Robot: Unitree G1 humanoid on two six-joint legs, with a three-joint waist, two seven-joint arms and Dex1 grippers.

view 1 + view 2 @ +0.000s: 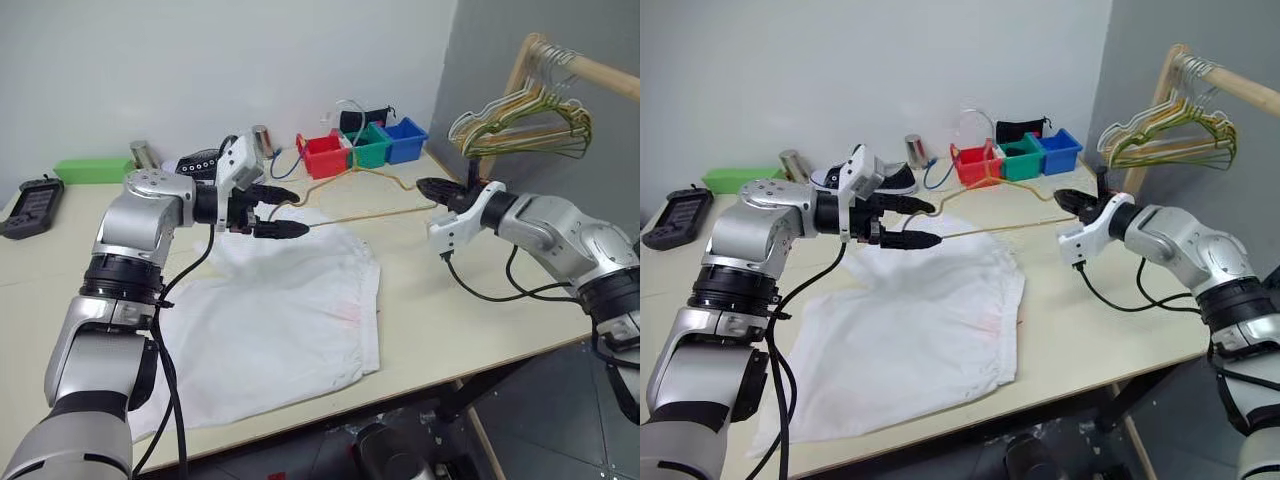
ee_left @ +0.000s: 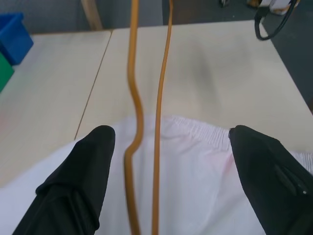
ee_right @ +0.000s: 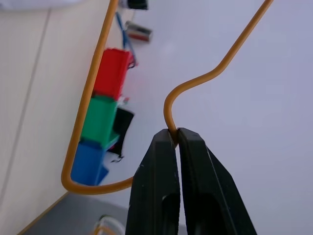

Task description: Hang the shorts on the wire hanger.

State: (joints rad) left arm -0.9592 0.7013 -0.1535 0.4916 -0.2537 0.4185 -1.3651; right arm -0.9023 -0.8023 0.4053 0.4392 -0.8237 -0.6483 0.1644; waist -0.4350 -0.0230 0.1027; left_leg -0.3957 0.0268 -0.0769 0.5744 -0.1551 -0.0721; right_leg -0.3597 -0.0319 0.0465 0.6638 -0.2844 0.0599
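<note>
The white shorts (image 1: 290,310) lie spread flat on the table, their gathered waistband (image 2: 195,129) toward the right. The thin orange wire hanger (image 1: 370,215) hangs level just above the table, stretching between my two arms. My right gripper (image 1: 432,190) is shut on the wire hanger (image 3: 168,105) at the notch near its right end. My left gripper (image 1: 283,212) stands open around the hanger's left end. In the left wrist view two wires of the hanger (image 2: 132,49) run between its open fingers (image 2: 93,161) without being pinched.
A bunch of green, white and yellow hangers (image 1: 525,125) hangs on a wooden rail at the right. Red (image 1: 323,155), green (image 1: 368,147) and blue (image 1: 405,140) bins stand at the table's back. A sneaker (image 1: 890,178), a green box (image 1: 90,168) and a black device (image 1: 30,205) sit at the left.
</note>
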